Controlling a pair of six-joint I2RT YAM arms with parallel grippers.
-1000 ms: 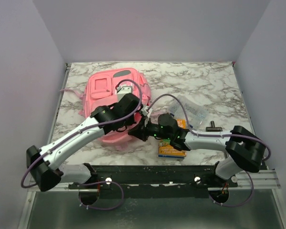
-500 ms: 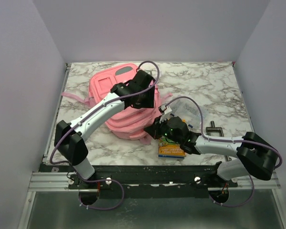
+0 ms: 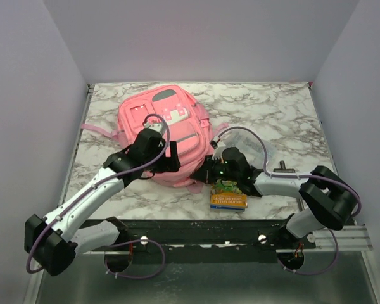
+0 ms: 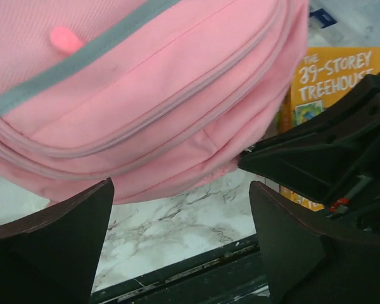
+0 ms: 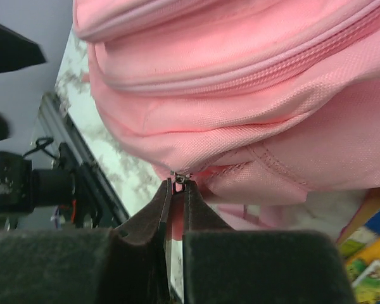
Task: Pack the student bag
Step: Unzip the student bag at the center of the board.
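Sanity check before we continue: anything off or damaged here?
Nothing stands out. The student bag lies flat, undamaged; right pincer shut on its zip pull, left pincer open beside it; book lies outside, unpacked.

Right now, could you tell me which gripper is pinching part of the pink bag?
The right gripper, shut on a zipper pull at the student bag's lower edge; the left gripper is open, holding nothing.

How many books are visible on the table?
1: the book lies near the front edge, right of the bag, partly under the right arm. More may be hidden beneath it.
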